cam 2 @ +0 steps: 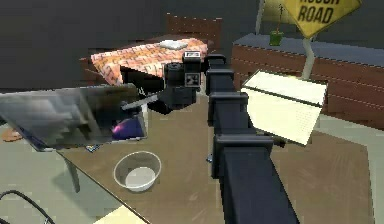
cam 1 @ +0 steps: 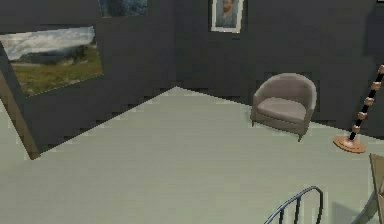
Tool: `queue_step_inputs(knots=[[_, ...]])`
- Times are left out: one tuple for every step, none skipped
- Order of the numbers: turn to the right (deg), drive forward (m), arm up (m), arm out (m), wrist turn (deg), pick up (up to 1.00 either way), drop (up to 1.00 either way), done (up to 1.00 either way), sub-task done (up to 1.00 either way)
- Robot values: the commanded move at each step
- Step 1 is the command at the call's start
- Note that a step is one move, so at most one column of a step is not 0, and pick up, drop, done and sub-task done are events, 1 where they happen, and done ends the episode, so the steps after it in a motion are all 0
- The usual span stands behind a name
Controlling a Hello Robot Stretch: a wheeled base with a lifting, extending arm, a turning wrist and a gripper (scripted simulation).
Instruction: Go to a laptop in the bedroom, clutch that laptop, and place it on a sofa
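One laptop (cam 2: 88,118), grey, lid raised, a purple patch on it, at middle left of the arm side view held in the air over the brown desk's edge. One white bowl (cam 2: 137,172) below it, apart. One gripper (cam 2: 140,99) by the laptop's upper right edge; thin fingers (cam 2: 148,96), closed on that edge, holding the laptop. One bed (cam 2: 140,58) at top centre. One armchair (cam 1: 285,100) right of centre in the forward view, one landscape picture (cam 1: 55,55) upper left.

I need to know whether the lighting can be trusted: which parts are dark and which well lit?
Forward view: the walls are dim, the floor pale and lit, with shadow along the left wall's foot. Arm side view: the back wall is dark, while the bed and the pale sheet catch the light.
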Motion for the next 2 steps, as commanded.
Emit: queue_step_inputs(knots=[[0.0, 0.0, 0.0, 0.0, -45.0, 0.0, 0.0, 0.0, 0.0], [0.0, 0.0, 0.0, 0.0, -42.0, 0.0, 0.0, 0.0, 0.0]])
